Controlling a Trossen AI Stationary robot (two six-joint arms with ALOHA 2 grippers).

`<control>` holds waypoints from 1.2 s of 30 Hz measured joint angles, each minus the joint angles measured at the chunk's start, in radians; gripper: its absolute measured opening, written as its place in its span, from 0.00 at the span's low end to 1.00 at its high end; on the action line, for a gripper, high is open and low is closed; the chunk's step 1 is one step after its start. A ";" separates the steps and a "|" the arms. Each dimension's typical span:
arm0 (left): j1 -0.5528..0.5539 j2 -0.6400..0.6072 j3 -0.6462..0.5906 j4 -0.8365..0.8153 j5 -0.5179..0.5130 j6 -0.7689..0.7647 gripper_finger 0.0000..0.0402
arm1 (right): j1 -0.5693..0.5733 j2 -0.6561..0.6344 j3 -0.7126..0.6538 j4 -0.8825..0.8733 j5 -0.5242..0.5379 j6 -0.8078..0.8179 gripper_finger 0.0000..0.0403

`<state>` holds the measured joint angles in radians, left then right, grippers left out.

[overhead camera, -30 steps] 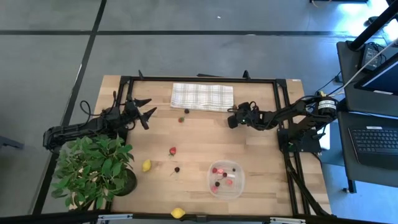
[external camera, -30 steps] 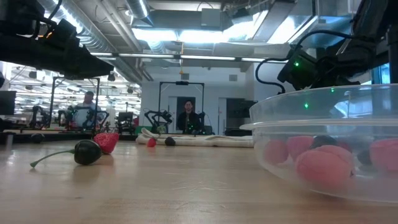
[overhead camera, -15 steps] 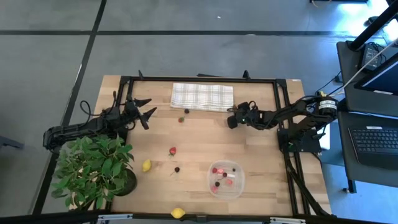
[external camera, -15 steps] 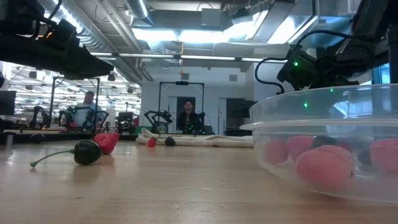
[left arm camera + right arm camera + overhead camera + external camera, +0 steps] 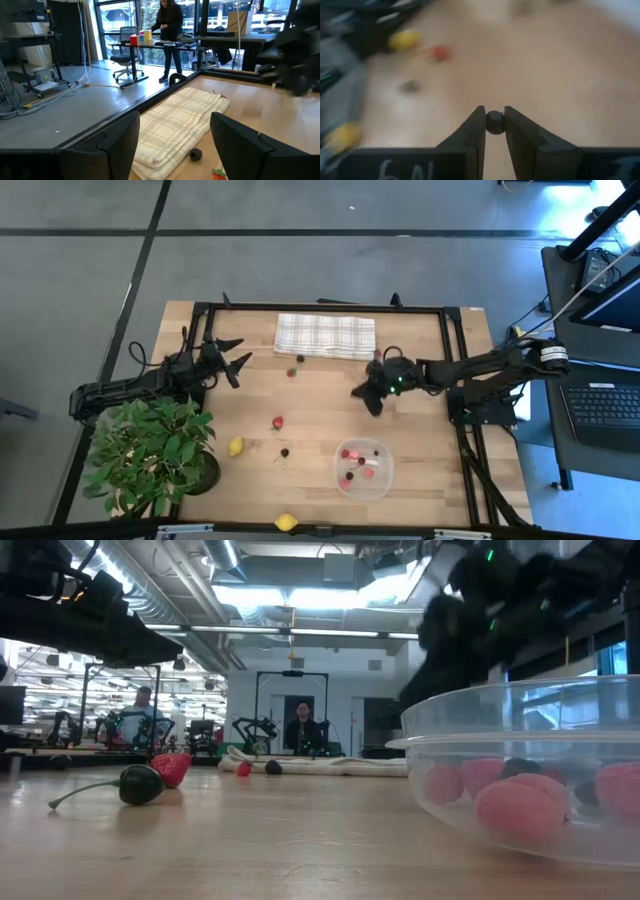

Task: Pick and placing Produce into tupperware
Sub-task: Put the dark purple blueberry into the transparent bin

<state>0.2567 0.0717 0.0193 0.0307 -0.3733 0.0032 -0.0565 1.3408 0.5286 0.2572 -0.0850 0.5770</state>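
Your right pincer (image 5: 494,122) pinches a small dark berry (image 5: 494,121) by its very tips – any jolt could flick it loose before the tupperware (image 5: 363,468) at five o'clock on the tabletop (image 5: 320,395) – left pincer (image 5: 233,356) idles half-open.

Floor (image 5: 300,260): grey, crossed by dark lines.
Windows (image 5: 150,15): tall panes behind a far table (image 5: 150,45).
Chair (image 5: 125,60): office chair near that table.
Ceiling lights (image 5: 290,595): bright strips overhead.
Laptop (image 5: 605,405): open on a side stand.
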 joint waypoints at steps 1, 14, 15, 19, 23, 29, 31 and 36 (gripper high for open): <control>0.000 0.000 0.000 0.000 0.000 0.000 0.59 | 0.027 -0.004 0.014 0.002 -0.036 -0.008 0.16; 0.000 0.000 0.000 0.000 0.000 0.000 0.59 | 0.425 0.028 0.169 -0.127 -0.129 0.043 0.17; 0.000 0.000 0.000 0.000 0.000 0.000 0.59 | 0.445 0.037 0.174 -0.128 -0.127 0.067 0.17; 0.000 0.000 0.000 0.000 0.000 0.000 0.59 | 0.503 0.085 0.188 -0.128 -0.091 0.145 0.17; 0.000 0.000 0.000 0.000 0.000 -0.001 0.59 | 0.529 0.148 0.188 -0.131 -0.081 0.231 0.17; 0.000 0.000 0.000 0.000 0.000 -0.001 0.59 | 0.534 0.252 0.188 -0.131 -0.086 0.313 0.17; 0.000 0.000 0.000 0.000 0.000 0.000 0.59 | 0.534 0.279 0.188 -0.126 -0.088 0.333 0.17; 0.000 0.000 0.000 0.000 0.000 0.000 0.59 | 0.534 0.319 0.188 -0.124 -0.093 0.364 0.17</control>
<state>0.2567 0.0719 0.0193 0.0309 -0.3733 0.0029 0.4774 1.6595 0.7162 0.1329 -0.1775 0.9405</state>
